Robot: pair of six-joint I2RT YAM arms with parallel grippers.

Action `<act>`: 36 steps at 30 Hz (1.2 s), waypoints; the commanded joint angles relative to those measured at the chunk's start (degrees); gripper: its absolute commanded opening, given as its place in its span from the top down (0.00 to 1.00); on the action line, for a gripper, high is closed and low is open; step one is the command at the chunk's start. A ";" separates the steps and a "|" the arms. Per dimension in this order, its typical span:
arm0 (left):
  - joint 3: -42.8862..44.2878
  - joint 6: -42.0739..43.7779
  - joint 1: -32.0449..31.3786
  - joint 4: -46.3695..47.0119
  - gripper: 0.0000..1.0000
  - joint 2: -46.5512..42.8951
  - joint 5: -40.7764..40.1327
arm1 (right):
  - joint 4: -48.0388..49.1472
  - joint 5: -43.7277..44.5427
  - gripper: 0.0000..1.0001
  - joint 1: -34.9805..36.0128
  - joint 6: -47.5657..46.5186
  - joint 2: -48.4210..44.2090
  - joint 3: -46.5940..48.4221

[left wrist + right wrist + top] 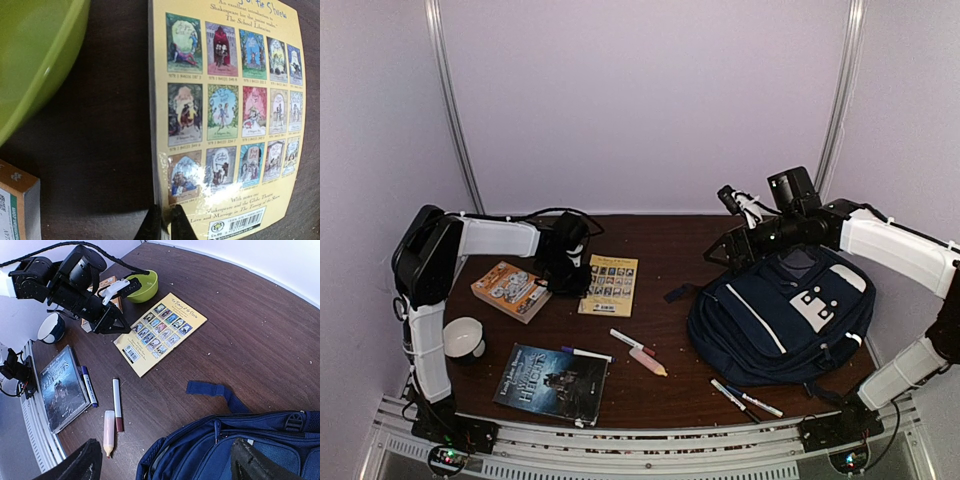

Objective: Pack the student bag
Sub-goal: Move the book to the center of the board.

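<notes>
Student bag [780, 312] lies flat, straight beneath the right gripper [167, 445], its bulk stretching back toward that arm's base. Its top end with the zip line sits below the fingers, and a blue strap [212, 390] trails just ahead of them on the table [670, 240].

Right gripper is spread wide, empty, above the fabric; contact not discernible.

Right arm much the nearer. Left gripper [164, 222] is well apart from the bag, across the table, at the edge of the yellow book [227, 115], whose long axis runs straight away from the fingertips. Fingers nearly together astride that edge; whether they actually pinch it, cannot tell.

Likely division: right opens the bag, left carries the book across toward it.
</notes>
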 commanded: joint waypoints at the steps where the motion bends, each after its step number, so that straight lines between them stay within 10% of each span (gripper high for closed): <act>1: -0.62 0.26 0.38 -0.30 0.97 0.26 0.21 | 1.47 -1.13 0.11 -0.30 0.27 -0.11 -0.61; 23: -15.61 4.63 2.64 -1.96 1.00 -9.30 -5.73 | -0.88 -0.22 0.12 -0.37 -1.63 1.22 0.80; 36: -19.68 8.42 3.26 -1.01 1.00 -18.50 -2.78 | -18.00 14.36 0.14 -1.26 -21.04 -7.33 -2.64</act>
